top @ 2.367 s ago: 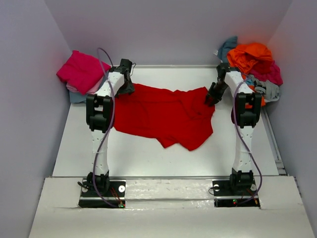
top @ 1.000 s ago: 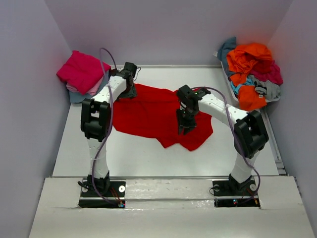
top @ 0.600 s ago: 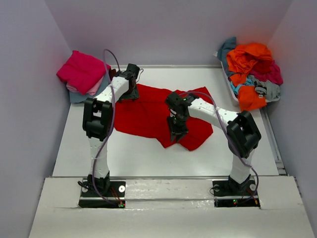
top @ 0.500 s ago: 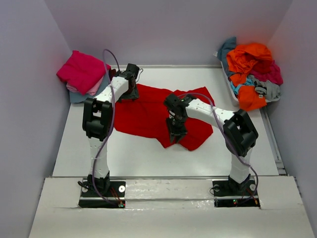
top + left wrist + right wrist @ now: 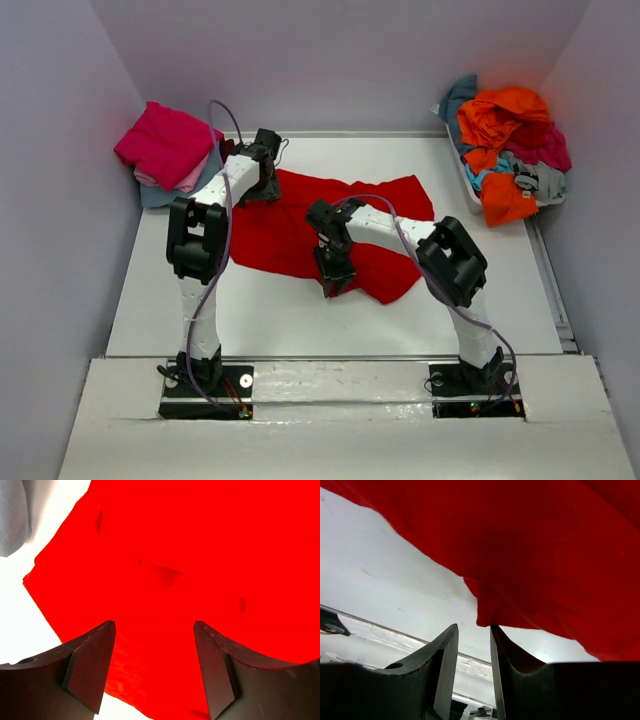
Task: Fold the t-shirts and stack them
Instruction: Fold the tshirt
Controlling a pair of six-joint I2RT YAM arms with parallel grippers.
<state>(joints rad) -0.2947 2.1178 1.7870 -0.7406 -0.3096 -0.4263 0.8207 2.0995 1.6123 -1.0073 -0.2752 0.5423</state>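
A bright red t-shirt lies spread and rumpled on the white table. My left gripper hovers open over the shirt's back left corner; in the left wrist view the red cloth fills the space beyond the fingers, and the gap between them. My right gripper is at the shirt's front edge. Its jaws stand a narrow gap apart, with a hanging point of the red cloth just beyond the tips and only table showing between them.
Folded shirts are stacked at the back left: magenta over pale pink and grey-blue. A loose heap of orange, maroon, teal and grey shirts fills a white bin at the back right. Walls close in on three sides.
My right arm has swung from the shirt's back right corner across it to its front edge. The left arm has barely moved.
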